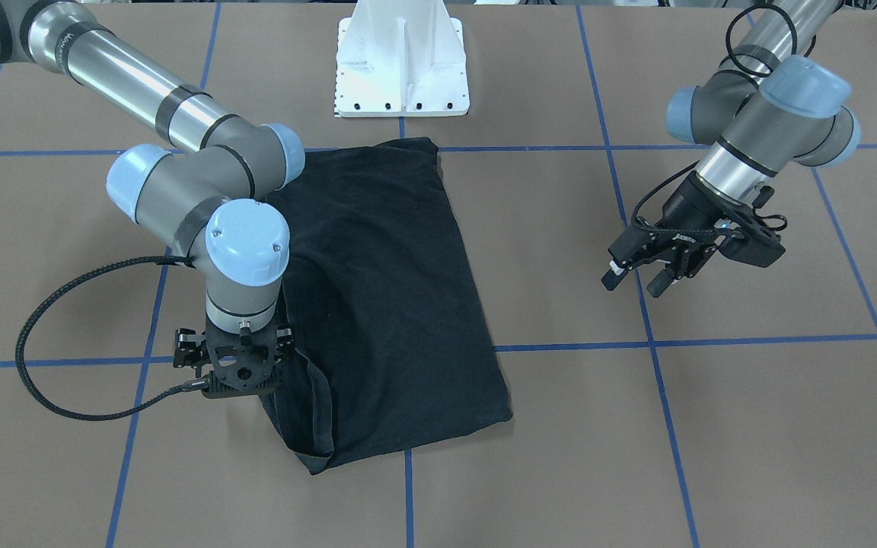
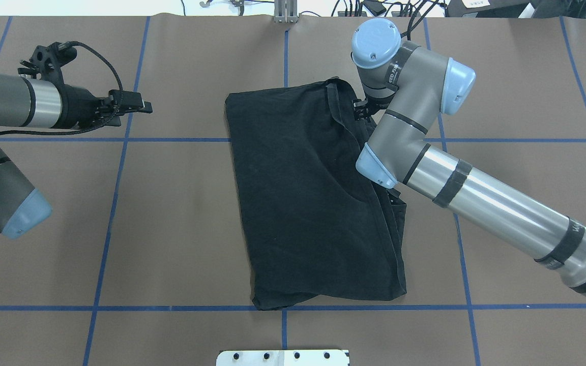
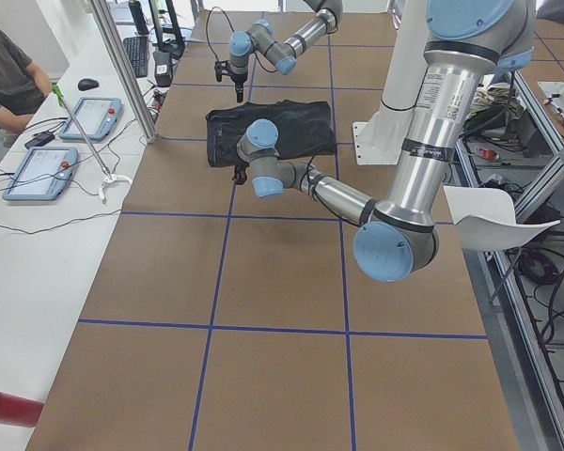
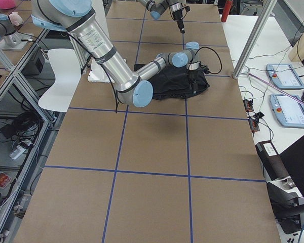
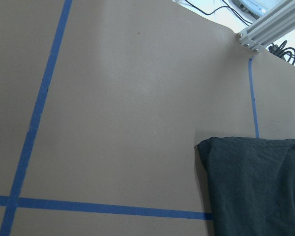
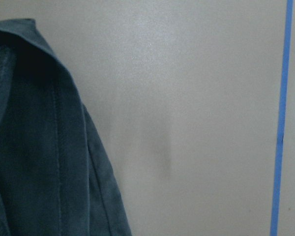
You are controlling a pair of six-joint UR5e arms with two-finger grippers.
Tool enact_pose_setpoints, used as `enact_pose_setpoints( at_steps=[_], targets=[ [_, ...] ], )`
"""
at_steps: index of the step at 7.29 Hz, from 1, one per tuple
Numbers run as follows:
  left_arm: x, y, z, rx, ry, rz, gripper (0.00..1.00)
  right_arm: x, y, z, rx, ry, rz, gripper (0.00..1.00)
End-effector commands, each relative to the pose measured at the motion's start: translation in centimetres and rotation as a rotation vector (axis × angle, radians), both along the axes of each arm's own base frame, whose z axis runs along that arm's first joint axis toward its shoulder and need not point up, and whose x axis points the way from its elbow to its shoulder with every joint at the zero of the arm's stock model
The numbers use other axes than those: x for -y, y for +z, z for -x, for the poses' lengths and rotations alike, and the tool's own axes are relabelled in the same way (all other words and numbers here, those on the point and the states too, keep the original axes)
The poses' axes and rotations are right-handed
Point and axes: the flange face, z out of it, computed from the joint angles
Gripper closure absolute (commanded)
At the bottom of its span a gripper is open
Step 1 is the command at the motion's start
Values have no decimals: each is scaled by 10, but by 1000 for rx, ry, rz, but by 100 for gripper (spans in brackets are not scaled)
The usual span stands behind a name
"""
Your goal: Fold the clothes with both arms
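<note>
Black shirt lies folded on the bench. The right end effector stands at its seven-o'clock edge, probably to take the hem; it is not clenched. The left end effector hangs released at three o'clock. Overhead, it sits well clear.

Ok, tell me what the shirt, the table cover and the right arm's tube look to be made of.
Shirt: soft knit fabric, likely cotton, matte black; it creases and shows stitched hems.
Table cover: looks like brown paper or thin sheeting, matte, gridded with blue tape.
Right arm's tube: metal, probably aluminium, brushed silver that catches highlights.
</note>
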Motion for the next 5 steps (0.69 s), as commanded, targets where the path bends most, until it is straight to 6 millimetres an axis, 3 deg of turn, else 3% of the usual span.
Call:
enact_pose_setpoints(
  at_steps=[1, 5],
  targets=[
    [-15, -7, 13, -14, 0, -17, 0, 22, 9, -2, -9, 7, 1, 5],
    [-20, -18, 20, -29, -3, -34, 0, 54, 43, -47, -42, -59, 0, 5]
  ],
)
